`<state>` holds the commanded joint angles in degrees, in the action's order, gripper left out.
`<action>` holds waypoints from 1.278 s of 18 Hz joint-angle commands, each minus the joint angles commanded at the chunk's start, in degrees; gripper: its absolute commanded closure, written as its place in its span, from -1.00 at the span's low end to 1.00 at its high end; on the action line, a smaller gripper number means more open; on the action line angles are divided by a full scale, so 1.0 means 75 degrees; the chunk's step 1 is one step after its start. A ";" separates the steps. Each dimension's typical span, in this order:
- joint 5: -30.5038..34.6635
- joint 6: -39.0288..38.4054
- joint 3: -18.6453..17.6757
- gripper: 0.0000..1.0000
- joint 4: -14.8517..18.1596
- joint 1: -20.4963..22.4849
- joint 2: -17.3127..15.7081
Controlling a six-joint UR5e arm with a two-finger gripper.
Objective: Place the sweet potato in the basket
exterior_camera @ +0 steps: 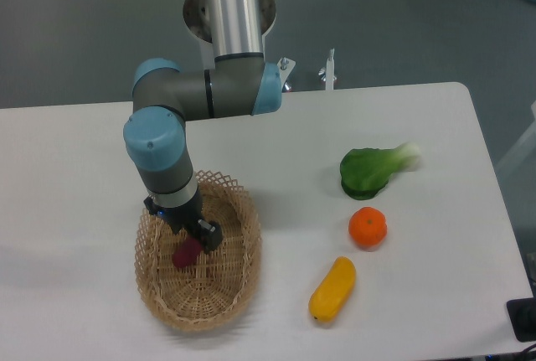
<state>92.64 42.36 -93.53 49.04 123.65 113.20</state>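
The wicker basket (239, 281) sits at the front left of the white table. My gripper (191, 241) is down inside the basket, over its middle. The magenta-purple sweet potato (185, 254) shows just below the gripper body, inside the basket, with its upper part hidden by the gripper. The fingers are partly hidden by the gripper body, so I cannot tell whether they still hold the sweet potato or whether it rests on the basket floor.
A yellow-orange oblong fruit (332, 290) lies right of the basket near the front edge. A round orange (368, 227) sits behind it. A green leafy vegetable (373, 170) lies further back. The arm's base column (230, 9) stands at the table's back edge.
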 joint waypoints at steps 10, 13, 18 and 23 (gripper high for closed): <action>-0.0129 0.1931 0.1161 -1.00 0.1346 0.2168 -0.0433; -0.0187 0.2716 0.1279 -1.00 0.1885 0.2742 -0.0562; -0.0469 0.4217 0.1291 -1.00 0.2613 0.3494 -0.0832; -0.0492 0.4793 0.1291 -1.00 0.2801 0.3752 -0.0891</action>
<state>88.95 78.31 -83.85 70.05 151.79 106.52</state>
